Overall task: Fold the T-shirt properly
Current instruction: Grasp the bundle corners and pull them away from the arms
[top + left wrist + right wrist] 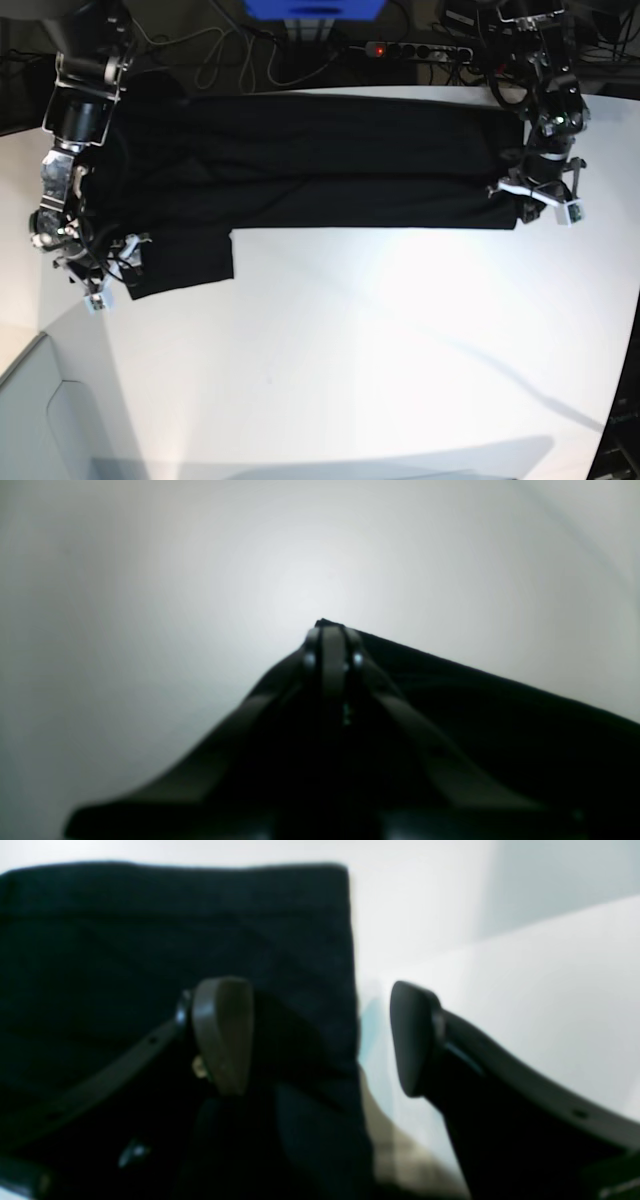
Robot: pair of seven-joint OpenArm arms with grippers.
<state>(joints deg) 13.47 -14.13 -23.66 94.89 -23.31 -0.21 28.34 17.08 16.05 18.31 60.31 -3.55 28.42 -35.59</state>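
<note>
While the T-shirt [320, 160] lies spread as a long black band across the far side of the white table [380, 340], both arms sit at its opposite ends. Only its plain black side shows. The left gripper [331, 632] is at the band's end on the base view's right, and in the left wrist view its fingers [332, 655] are pressed together with a black cloth corner pinched between them; the fabric runs away from that corner to the lower right as a straight dark edge over the pale tabletop. The right gripper [320, 1035] is at the other end, where a shorter flap of cloth hangs down toward the near side. Its jaws stand wide apart, one pad [222, 1032] over the black fabric and the other over the bare white surface, with the T-shirt's straight edge running between them. Whether the pads touch the cloth cannot be told from the blurred view.
</note>
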